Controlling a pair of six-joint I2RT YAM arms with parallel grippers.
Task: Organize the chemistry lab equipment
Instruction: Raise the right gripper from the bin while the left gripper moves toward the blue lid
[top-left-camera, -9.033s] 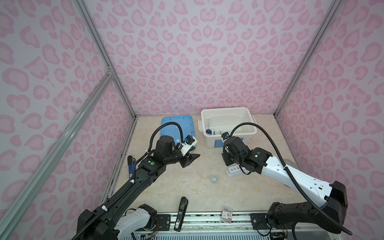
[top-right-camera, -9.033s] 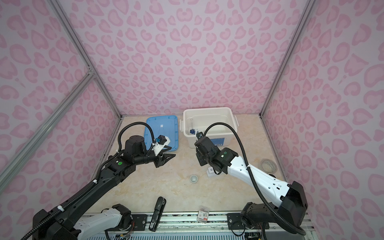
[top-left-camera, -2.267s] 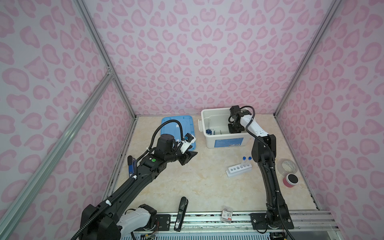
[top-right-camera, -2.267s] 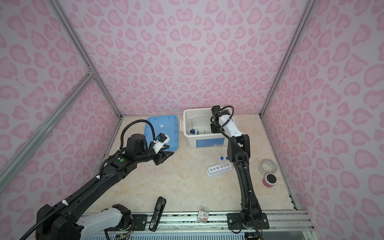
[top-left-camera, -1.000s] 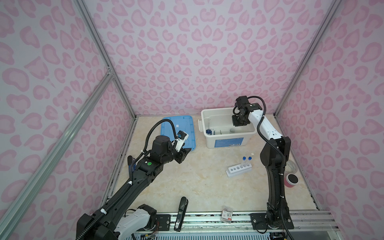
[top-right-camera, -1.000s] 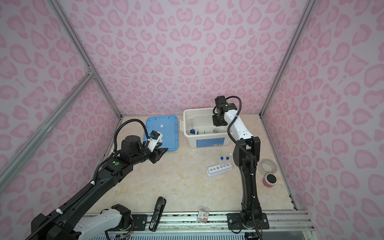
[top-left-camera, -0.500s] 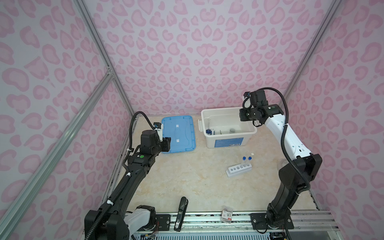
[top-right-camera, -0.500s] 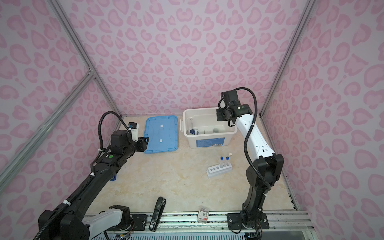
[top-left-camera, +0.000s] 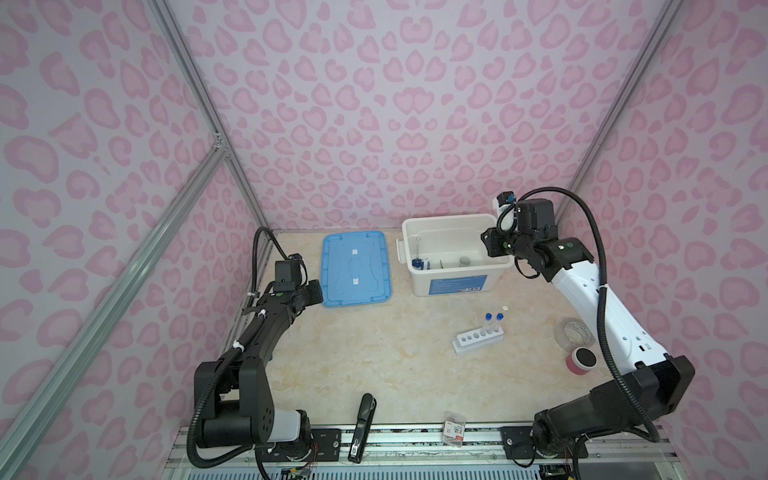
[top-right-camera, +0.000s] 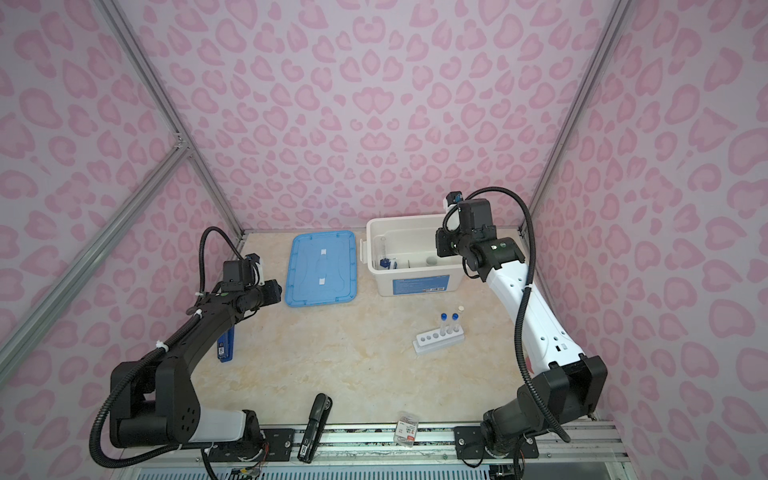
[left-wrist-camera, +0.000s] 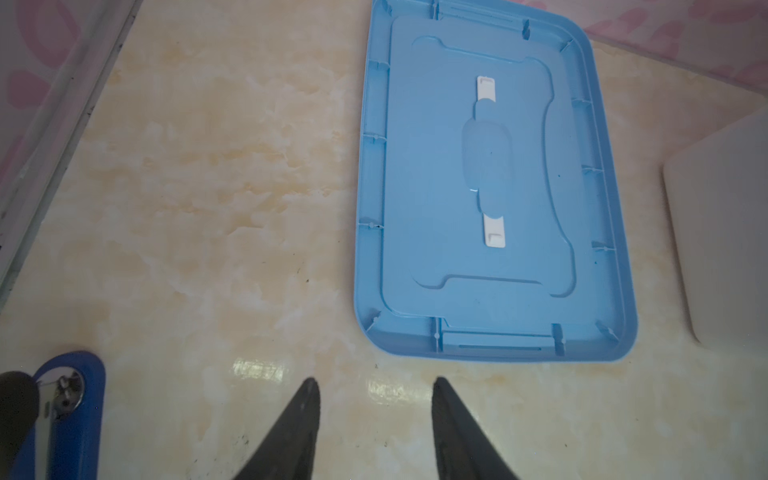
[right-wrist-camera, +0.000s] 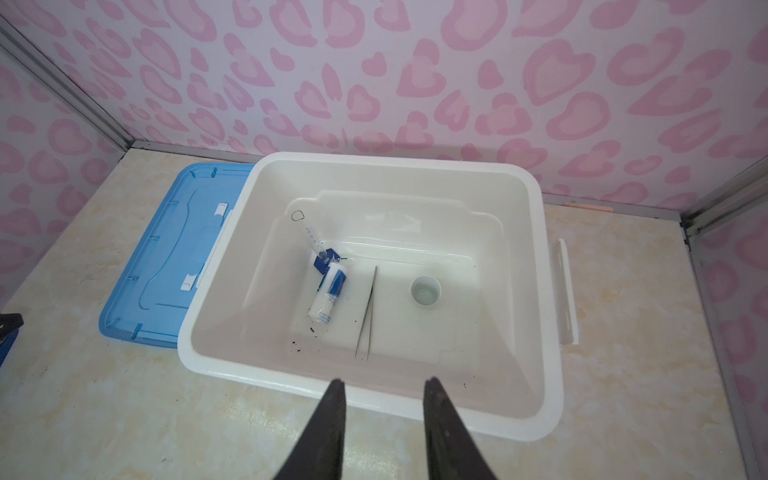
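The white bin (right-wrist-camera: 536, 266) holds the blue-based cylinder (right-wrist-camera: 312, 239), the white blue-labelled bottle (right-wrist-camera: 328, 295), the metal tweezers (right-wrist-camera: 368, 316) and the tiny white cup (right-wrist-camera: 425, 291). My right gripper (right-wrist-camera: 382, 384) is open and empty above the bin's near rim; in both top views the right gripper (top-left-camera: 488, 245) (top-right-camera: 441, 245) hangs at the bin's right end. The white rack (top-left-camera: 478, 340) stands on the table with two capped tubes (top-left-camera: 494, 322). My left gripper (left-wrist-camera: 376, 384) is open and empty over bare table, just short of the blue lid (left-wrist-camera: 490, 187).
The blue lid (top-left-camera: 355, 268) lies flat to the left of the bin (top-left-camera: 455, 282). A blue stapler (top-right-camera: 225, 345) lies under the left arm. A black stapler (top-left-camera: 363, 419) and a small packet (top-left-camera: 453, 430) sit at the front edge. Tape rolls (top-left-camera: 575, 343) are at the right wall.
The left gripper has drawn back to the left, off the lid's front corner. The right gripper has swung from in front of the bin to its right end. The cup, earlier on the table, lies in the bin.
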